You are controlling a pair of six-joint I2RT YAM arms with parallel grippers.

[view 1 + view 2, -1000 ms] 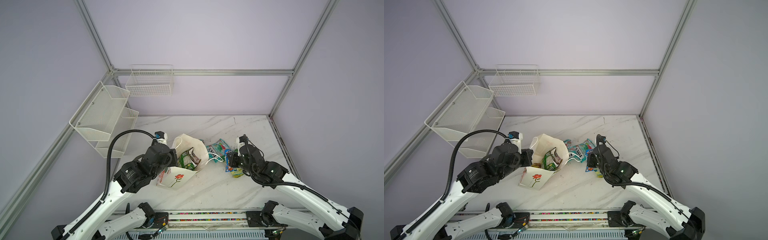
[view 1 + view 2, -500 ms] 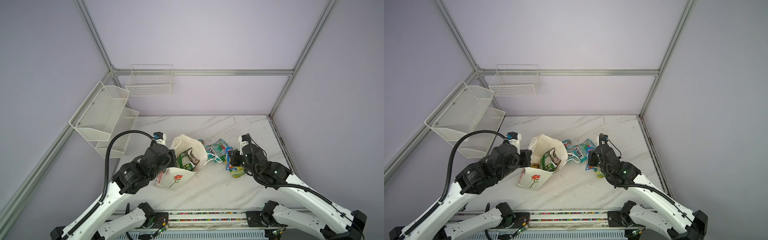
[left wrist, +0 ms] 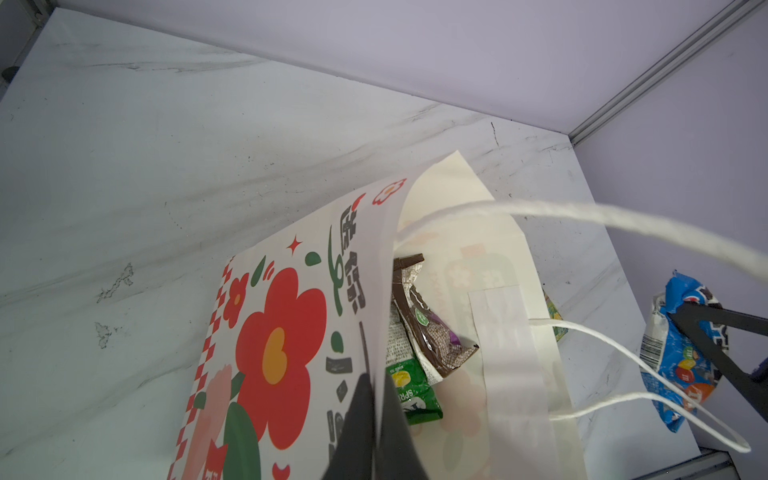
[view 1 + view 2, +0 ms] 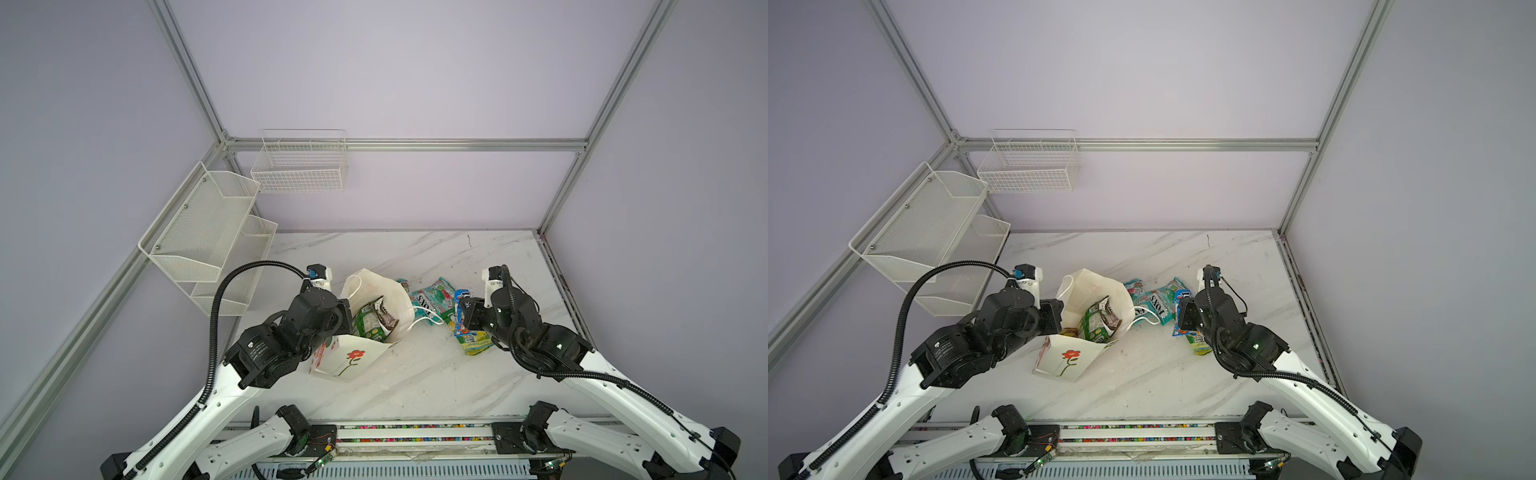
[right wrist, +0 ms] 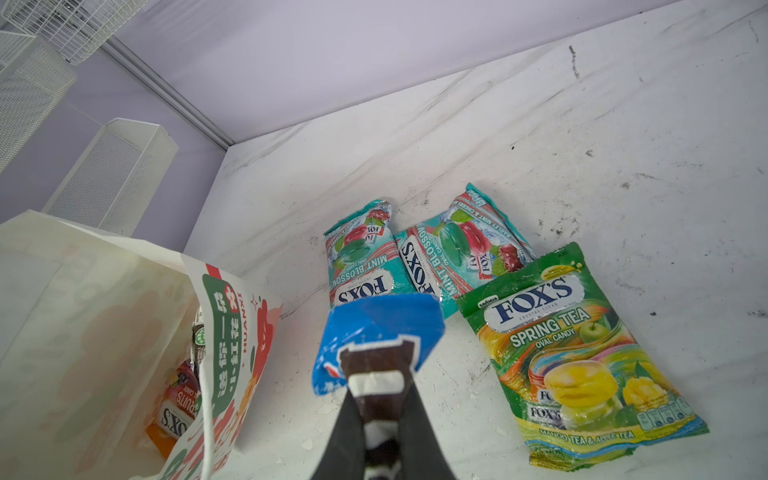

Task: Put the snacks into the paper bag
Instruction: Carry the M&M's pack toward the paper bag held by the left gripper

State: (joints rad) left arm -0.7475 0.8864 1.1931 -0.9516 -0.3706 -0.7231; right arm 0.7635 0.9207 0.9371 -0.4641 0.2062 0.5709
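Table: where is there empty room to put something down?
Bare white marble table lies behind the flowered cream paper bag and teal candy pouches, and in front, between bag and colourful front rail. The middle is crowded: bag, pouches and a green candy pouch lie close together.

Both top views look steeply down from high above the robot's base, covering the whole bench (image 4: 436, 374) from afar. The wrist views look closely along the left tool (image 3: 374, 386) and right tool (image 5: 376, 370), sharing the paper bag (image 3: 274, 353) and blue packet (image 3: 681, 353).
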